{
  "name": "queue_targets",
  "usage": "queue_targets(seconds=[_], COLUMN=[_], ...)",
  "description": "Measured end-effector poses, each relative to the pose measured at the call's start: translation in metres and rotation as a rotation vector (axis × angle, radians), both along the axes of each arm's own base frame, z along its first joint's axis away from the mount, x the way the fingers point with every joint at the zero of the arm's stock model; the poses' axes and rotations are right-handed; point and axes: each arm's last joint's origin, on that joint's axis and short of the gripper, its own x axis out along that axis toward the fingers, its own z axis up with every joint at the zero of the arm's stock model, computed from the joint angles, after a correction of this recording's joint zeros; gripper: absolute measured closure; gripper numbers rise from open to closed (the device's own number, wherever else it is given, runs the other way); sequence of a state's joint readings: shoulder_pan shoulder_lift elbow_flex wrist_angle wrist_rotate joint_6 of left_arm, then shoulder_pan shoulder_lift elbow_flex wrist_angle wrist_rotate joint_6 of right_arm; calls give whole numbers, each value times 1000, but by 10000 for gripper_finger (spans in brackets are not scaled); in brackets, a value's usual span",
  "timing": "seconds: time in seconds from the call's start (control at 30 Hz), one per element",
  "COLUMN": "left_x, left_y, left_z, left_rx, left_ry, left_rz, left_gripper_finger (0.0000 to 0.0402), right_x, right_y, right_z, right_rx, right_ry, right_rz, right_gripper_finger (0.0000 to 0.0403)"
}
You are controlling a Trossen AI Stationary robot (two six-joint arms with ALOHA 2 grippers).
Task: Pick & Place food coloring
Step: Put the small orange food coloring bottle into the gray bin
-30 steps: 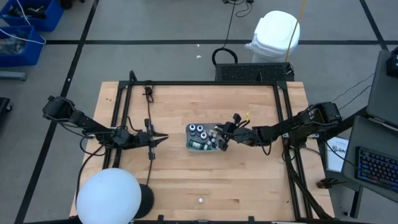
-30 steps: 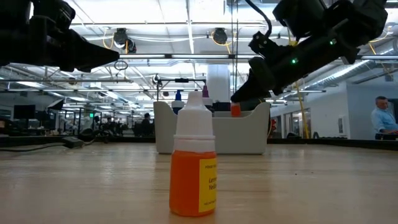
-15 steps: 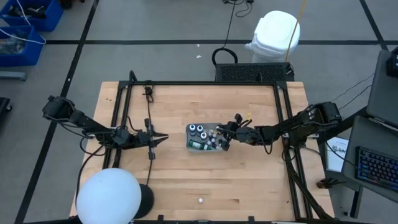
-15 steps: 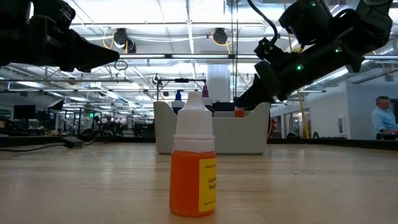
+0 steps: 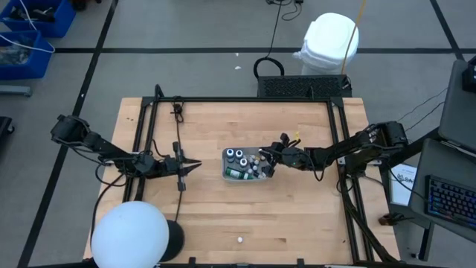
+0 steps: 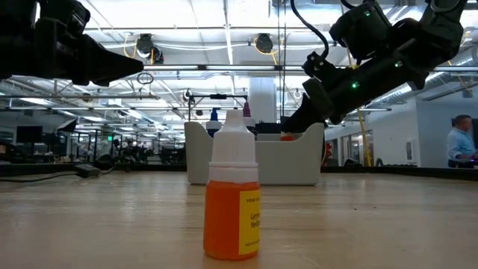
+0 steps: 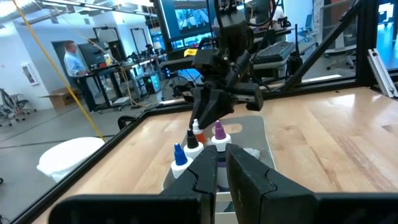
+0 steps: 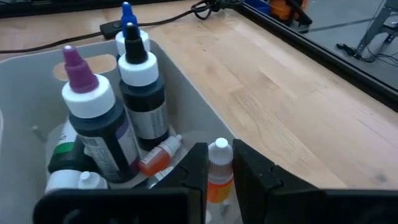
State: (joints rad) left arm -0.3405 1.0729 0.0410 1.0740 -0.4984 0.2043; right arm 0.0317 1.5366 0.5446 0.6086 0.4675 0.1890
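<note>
Meanwhile the table (image 5: 297, 216) looked as it had a second before; only the right arm (image 5: 349, 151) had moved. It had pulled back a little toward its own side and dipped, the right gripper (image 8: 214, 171) still at the tray's (image 5: 225, 166) right end. From the low camera, its black wrist had sunk a little above the tray wall.

Its fingers (image 8: 249, 168) were nearly pressed together, pinching a small orange bottle (image 8: 217, 174) with a white cap, held upright just over the tray's edge. I took that as the drop still in hand: the bottle had arrived at the tray but had not been let go.

The left gripper (image 7: 216, 177) had not stirred, its fingers drawn close together on nothing, hanging well to the tray's left.

Inside the tray stood the larger bottles, one purple-tipped (image 8: 93, 121), one black-tipped (image 8: 140, 93), one blue-tipped (image 8: 129, 28), with another small orange one (image 8: 158, 155) lying on its side among them.

One more orange bottle (image 6: 234, 196) remained alone near the front edge of the table, well apart from the tray, so at least one trip was left.
</note>
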Motion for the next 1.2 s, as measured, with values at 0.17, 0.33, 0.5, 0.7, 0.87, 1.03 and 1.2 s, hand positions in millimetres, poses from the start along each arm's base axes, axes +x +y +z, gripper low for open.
queue_targets(seconds=[0.17,0.33,0.5,0.7,0.87,1.03,1.2], left_x=[0,0,0,0,0,3,31], left_y=[0,0,0,0,0,-6,-21], left_z=[0,0,0,0,0,1,17], left_rx=[-34,-55,-62,-85,-114,-137,-159], left_ry=[-6,-9,-10,-14,-19,-1,209], left_rz=[-2,-2,-3,-4,-19,-166,-172], left_gripper_finger=[360,360,360,360,360,360,375], right_x=[0,0,0,0,-6,-30,-67], right_y=[0,-3,-5,-3,14,47,74], right_z=[0,0,0,2,23,55,66], right_rx=[0,7,6,-33,-59,-142,-291], right_ry=[0,-5,-4,6,-51,-81,17], right_rz=[0,-16,-23,5,79,178,87], right_gripper_finger=[343,316,314,322,331,385,400])
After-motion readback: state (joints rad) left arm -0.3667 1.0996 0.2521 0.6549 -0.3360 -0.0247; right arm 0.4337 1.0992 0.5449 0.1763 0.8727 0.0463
